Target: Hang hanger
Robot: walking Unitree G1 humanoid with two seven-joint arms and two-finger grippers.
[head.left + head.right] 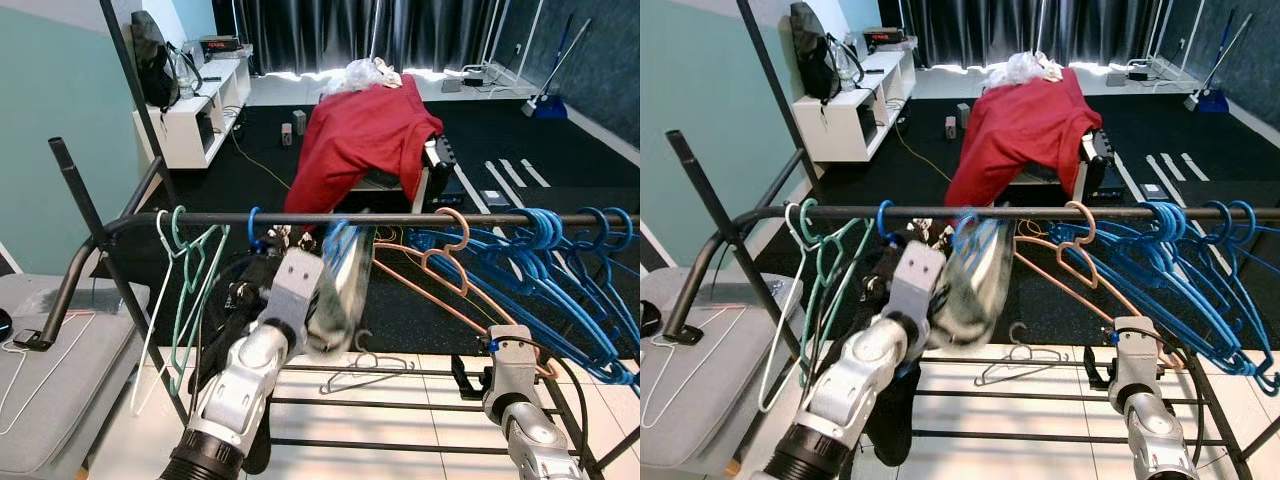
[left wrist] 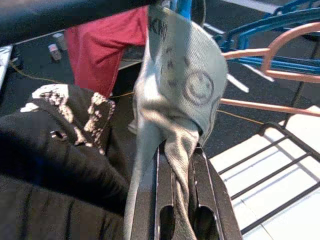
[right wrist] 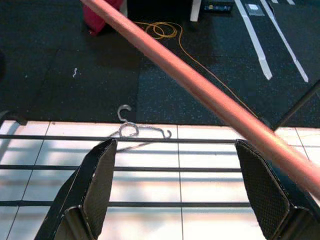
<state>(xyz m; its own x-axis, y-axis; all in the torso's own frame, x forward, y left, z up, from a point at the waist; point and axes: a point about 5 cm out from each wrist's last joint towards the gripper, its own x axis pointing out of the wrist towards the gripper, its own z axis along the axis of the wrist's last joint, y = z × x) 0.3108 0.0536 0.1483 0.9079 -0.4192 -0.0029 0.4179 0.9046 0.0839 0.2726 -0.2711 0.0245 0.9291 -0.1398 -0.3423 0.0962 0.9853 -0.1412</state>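
Note:
A black clothes rail (image 1: 400, 218) runs across in front of me. My left gripper (image 2: 182, 200) is raised just below it and shut on a grey-green cloth (image 1: 340, 285) printed with a smiley face. A bit of blue hanger (image 1: 336, 236) shows at the cloth's top, close under the rail. A salmon hanger (image 1: 450, 250) hangs to the right of the cloth. My right gripper (image 3: 175, 150) is low under that hanger's arm (image 3: 200, 85), open and holding nothing.
White and green hangers (image 1: 185, 270) hang at the rail's left end, several blue hangers (image 1: 545, 260) at its right. A grey wire hanger (image 1: 360, 365) lies on the floor by the rack's lower bars (image 1: 400, 405). Behind stands a red-draped piece of furniture (image 1: 365, 140).

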